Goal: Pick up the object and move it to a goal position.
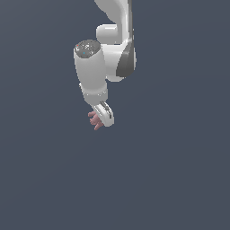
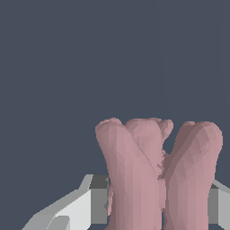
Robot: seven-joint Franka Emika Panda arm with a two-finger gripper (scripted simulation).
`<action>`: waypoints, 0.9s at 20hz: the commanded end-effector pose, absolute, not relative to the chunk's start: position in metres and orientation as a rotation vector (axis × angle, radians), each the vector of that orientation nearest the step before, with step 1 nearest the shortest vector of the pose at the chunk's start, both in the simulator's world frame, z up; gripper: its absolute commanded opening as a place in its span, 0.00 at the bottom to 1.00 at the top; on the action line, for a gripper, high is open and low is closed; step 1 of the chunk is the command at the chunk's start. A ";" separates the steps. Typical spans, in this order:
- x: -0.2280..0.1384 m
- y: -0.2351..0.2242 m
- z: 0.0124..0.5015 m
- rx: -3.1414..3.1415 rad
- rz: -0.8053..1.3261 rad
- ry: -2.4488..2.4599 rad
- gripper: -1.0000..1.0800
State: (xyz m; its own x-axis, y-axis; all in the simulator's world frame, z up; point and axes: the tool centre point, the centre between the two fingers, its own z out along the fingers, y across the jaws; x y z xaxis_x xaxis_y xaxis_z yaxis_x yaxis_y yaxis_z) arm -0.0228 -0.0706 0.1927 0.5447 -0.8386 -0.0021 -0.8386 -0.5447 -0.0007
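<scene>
I have the pink lump [image 1: 95,120] pinched between the fingers [image 2: 76,206] of the white hand [image 1: 102,117], below the arm's wrist. I judge carrying underway; next, steady travel to the goal.

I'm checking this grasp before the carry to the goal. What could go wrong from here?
1. The pink object is lumpy, with rounded prongs, so the gripper fingers probably press on curved surfaces; it could twist or slip out during the move.
2. In the exterior view the object sticks out beside the gripper, mostly hidden, so how deep the grip is cannot be judged.
</scene>
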 end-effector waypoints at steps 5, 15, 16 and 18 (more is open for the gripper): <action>-0.042 -0.091 0.258 -2.759 0.002 1.500 0.00; -0.058 -0.111 0.321 -2.760 0.001 1.500 0.00; -0.058 -0.112 0.324 -2.760 0.001 1.500 0.00; -0.059 -0.113 0.329 -2.761 0.000 1.499 0.00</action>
